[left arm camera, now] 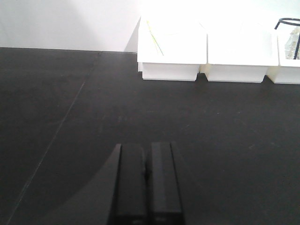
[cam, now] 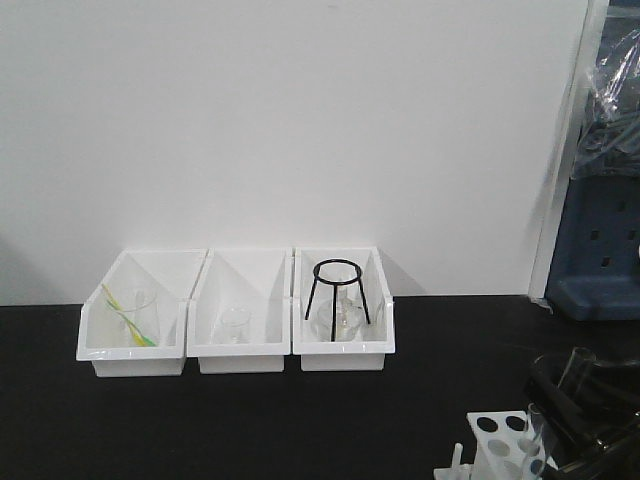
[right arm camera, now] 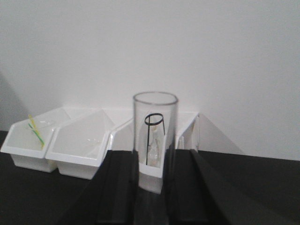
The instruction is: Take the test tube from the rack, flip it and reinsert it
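Your right gripper (right arm camera: 154, 161) is clamping the test tube (right arm camera: 155, 126). In the right wrist view its two dark fingers (right arm camera: 117, 183) are pressing against either side of the glass, with no gap showing. The tube is standing upright between them, long axis vertical, with the rimmed mouth on top and rising well above the fingertips. Its rounded end is running out of the bottom of the frame, so you are not seeing how much glass is hanging below the grip.

Moving outward, the rack (cam: 497, 440) is sitting just to the left of that gripper in the front view, at the near edge of the black table (cam: 300, 420), its round holes facing up. A faint clear shape is showing by the rack's right edge, and it is a glass test tube.

Your left gripper (left arm camera: 146, 157) is hanging over the table with its jaws pressed together on nothing, facing the white bins (left arm camera: 168, 70). The rack is not appearing in its view, so the right arm looks to be the nearer one.

You are likely facing an end-over-end turn of that vertical axis, then a short carry leftward to a hole.
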Controlling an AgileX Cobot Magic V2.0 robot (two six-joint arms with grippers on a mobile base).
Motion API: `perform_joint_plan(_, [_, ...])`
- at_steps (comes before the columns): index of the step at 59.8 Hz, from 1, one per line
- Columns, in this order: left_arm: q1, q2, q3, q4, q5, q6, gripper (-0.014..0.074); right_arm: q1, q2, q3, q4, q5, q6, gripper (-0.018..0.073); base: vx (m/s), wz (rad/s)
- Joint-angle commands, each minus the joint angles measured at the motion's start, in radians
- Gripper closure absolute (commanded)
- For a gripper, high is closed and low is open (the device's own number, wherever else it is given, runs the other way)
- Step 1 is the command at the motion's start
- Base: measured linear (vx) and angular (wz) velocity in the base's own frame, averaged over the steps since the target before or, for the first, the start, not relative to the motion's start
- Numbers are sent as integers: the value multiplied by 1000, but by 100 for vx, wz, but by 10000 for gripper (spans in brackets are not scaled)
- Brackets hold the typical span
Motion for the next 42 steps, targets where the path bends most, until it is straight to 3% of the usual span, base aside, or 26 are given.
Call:
perform_joint_plan(1, [-8, -1, 2, -5, -83, 0, 603, -6, 11, -19, 43, -171, -39, 568, 0, 0])
perform_joint_plan(42, [-8, -1, 2, -5, -83, 0, 603, -6, 208, -19, -1, -172, -100, 568, 0, 0])
